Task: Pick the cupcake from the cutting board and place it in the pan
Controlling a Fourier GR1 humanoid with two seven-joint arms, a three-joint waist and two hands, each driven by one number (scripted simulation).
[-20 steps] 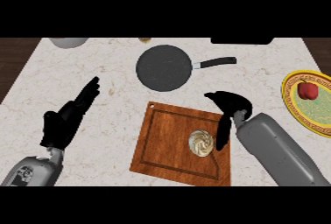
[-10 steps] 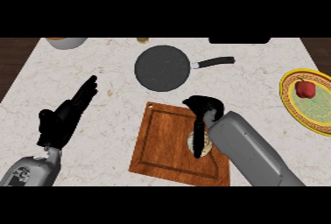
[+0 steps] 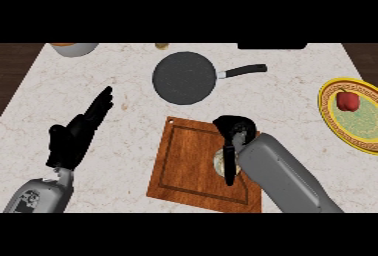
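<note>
Looking down from the head view, we see the wooden cutting board (image 3: 193, 167) lying on the pale marble counter (image 3: 133, 55), with the black pan (image 3: 184, 78) just beyond its far edge, handle pointing right. Our right hand (image 3: 235, 132) is bent down over the right part of the board, fingers curled downward around the cupcake (image 3: 219, 161), of which only a pale sliver shows at the left of the hand and forearm; whether the fingers actually touch it we cannot tell. The cupcake sits on the board, well apart from the pan. Our left hand (image 3: 74, 137) rests open at the left of the counter, fingers straight and pointing away from us, holding nothing. At the right edge lies a yellow-rimmed plate (image 3: 354, 132) with a red fruit (image 3: 348, 101) on it. A bowl (image 3: 74, 48) shows at the far left corner of the counter
</note>
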